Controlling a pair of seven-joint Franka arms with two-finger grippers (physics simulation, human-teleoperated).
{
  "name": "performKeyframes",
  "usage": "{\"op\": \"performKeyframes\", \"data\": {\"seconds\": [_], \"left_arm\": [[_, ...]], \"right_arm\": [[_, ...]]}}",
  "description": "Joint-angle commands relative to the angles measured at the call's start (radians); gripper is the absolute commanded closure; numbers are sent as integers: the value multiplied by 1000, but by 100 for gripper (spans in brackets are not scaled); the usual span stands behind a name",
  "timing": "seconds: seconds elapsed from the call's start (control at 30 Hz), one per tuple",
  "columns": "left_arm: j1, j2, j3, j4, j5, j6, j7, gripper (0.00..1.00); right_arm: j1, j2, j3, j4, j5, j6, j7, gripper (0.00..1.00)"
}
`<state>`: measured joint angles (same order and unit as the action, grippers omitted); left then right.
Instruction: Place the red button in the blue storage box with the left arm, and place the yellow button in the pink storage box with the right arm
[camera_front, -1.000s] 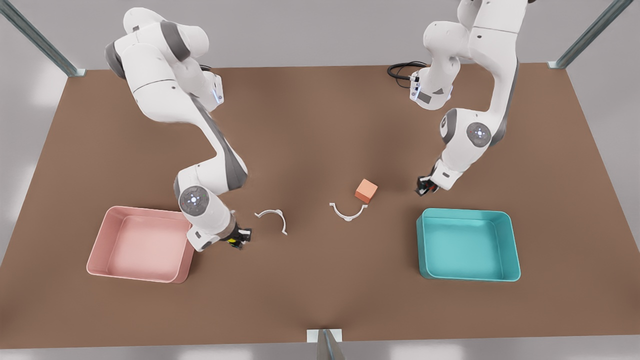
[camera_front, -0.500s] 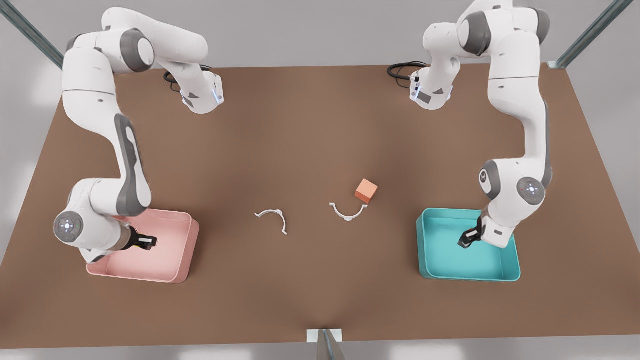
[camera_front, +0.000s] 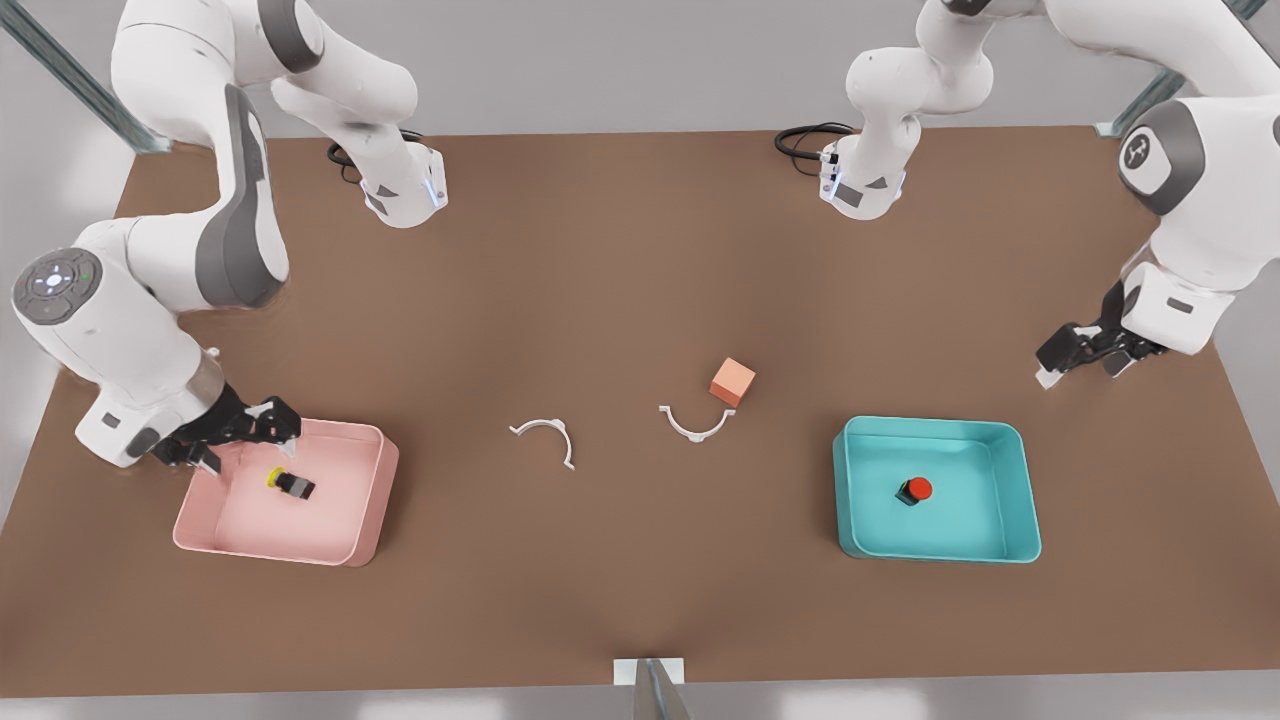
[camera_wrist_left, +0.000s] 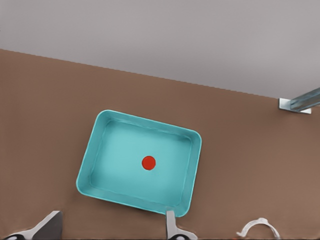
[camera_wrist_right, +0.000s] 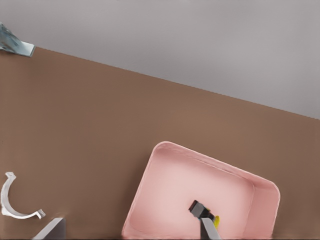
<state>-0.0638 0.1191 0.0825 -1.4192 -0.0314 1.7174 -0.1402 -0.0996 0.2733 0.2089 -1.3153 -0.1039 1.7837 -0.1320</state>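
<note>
1. Front view: the small red-capped button on its black base (camera_front: 914, 490) sits upright on the floor of the teal-blue plastic storage box (camera_front: 1018, 490), while the yellow-capped button on a black base (camera_front: 290, 484) lies tipped on its side in the pink plastic storage box (camera_front: 372, 500); the left gripper (camera_front: 1075, 355) hangs high and well apart from the blue box toward the front view's right, fingers spread wide and empty; the right gripper (camera_front: 240, 430) is at the pink box's far corner, fingers parted with nothing between them; both drops look done to me, so the step in hand is the pull-away, and the next move calls only for lifting clear without clipping a box wall

2. Left wrist view: looking down on the blue box (camera_wrist_left: 95, 160), the red button (camera_wrist_left: 148, 162) near its middle; the fingertips (camera_wrist_left: 170, 220) stand wide apart

3. Right wrist view: the pink box (camera_wrist_right: 150, 185) with the yellow button (camera_wrist_right: 204, 212) near its middle; a fingertip (camera_wrist_right: 207, 227) crosses just in front of it

4. Surface and room: a matte brown tabletop (camera_front: 620, 250) carrying two white curved clips (camera_front: 545, 432) (camera_front: 697, 425) and a small orange cube (camera_front: 733, 381), the cube touching the second clip; grey walls, metal frame posts at the corners
</note>
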Motion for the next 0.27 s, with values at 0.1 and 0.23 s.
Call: {"op": "performKeyframes", "data": {"seconds": [0.1, 0.23], "left_arm": [[-39, -1, -4, -3, 25, -245, 156, 0], [-53, -3, -3, 2, 27, -246, 154, 0]], "right_arm": [[40, -129, -111, -190, 9, -122, 91, 0], [34, -66, -111, -176, 10, -116, 94, 0]]}}
